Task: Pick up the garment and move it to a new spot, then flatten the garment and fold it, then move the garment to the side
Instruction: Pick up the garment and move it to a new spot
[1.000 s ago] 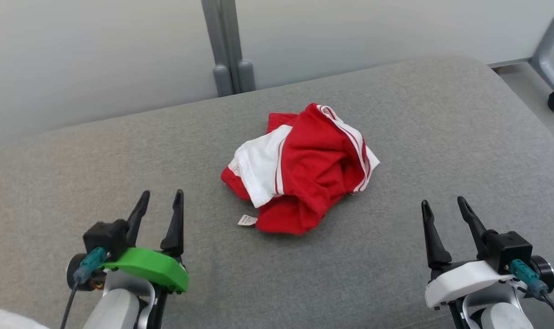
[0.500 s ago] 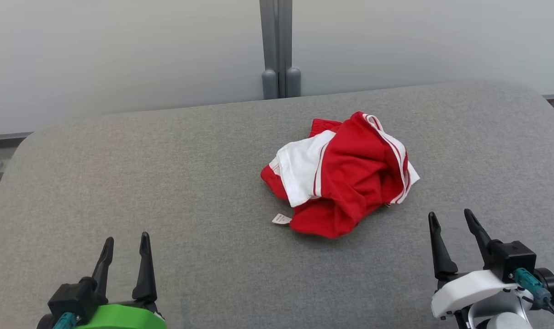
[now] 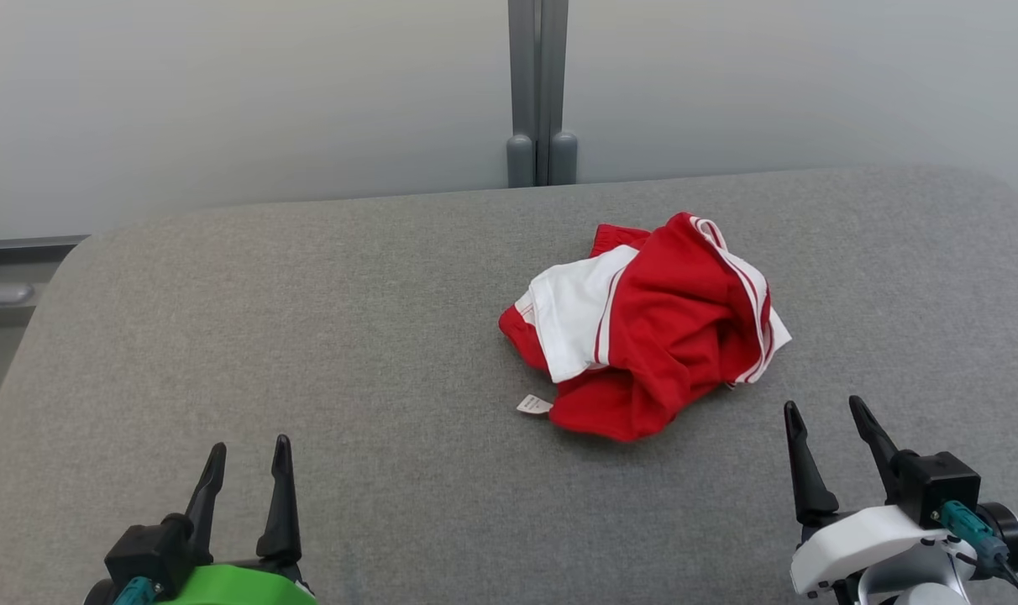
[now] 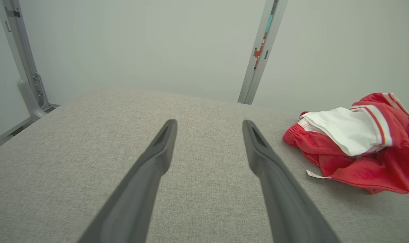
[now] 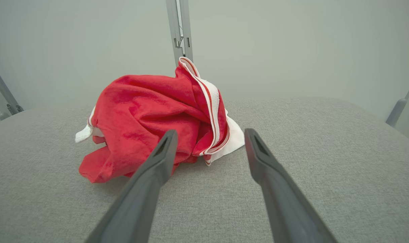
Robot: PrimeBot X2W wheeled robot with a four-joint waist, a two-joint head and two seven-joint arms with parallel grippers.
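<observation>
left gripper (image 3: 249, 444): near-left corner of the desk (image 3: 307, 336), jaws apart, empty, well apart from the garment (image 3: 652, 328).
right gripper (image 3: 823, 405): near-right, jaws apart, empty. It is near the garment's near-right edge, not touching. Its wrist view puts the heap straight ahead, a bit toward the left finger.
desk: grey fabric top.
garment: red with a white panel and striped trim, crumpled in a heap right of centre, toward the far half of the desk.
tag (image 3: 533, 404): small white label flat on the desk at the heap's near-left edge.
post (image 3: 541, 84): grey upright behind the desk's far edge, against a pale wall.
step: the first one, by my read. Pick-up not yet begun, nothing flattened or folded.
next: the right arm looks better placed. Reach forward and slightly left, set the jaws over a raised fold, then close on enough cloth to carry the whole heap. The left would have to reach forward and right to help.
risk: pinching one layer only — the heap may trail or unroll on the lift.
</observation>
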